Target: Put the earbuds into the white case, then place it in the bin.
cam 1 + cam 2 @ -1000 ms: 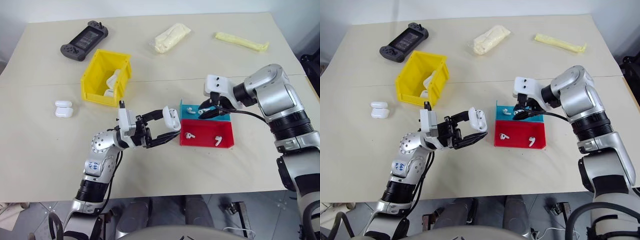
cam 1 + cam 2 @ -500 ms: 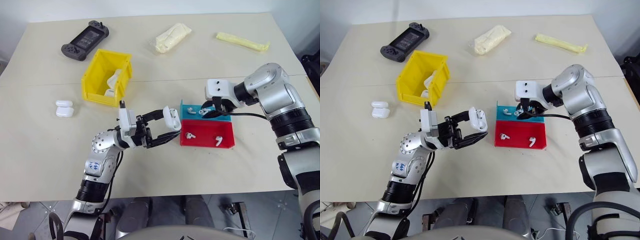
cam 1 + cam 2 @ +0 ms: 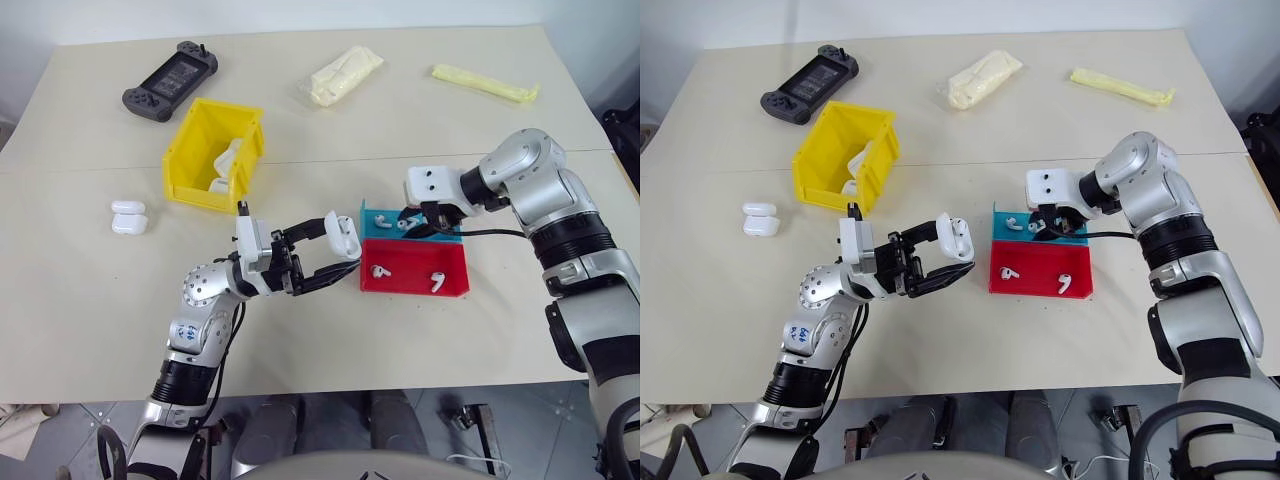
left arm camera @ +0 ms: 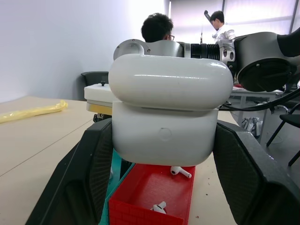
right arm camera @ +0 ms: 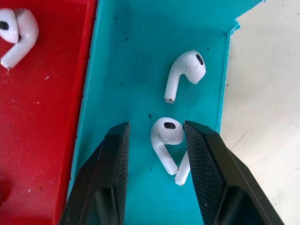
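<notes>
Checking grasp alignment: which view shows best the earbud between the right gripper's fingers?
Right wrist view: the earbud lies on the cyan tray, right gripper fingers open either side. In both eye views it is a white speck under the gripper.

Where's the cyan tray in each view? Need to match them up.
Left eye view: cyan tray right of centre, behind the red tray, right gripper over it.
Right eye view: same spot, centre-right.
Left wrist view: thin cyan edge beside the red tray, below the white case.
Right wrist view: cyan floor holding earbuds.
Shared landmark: the red tray touching it.
</notes>
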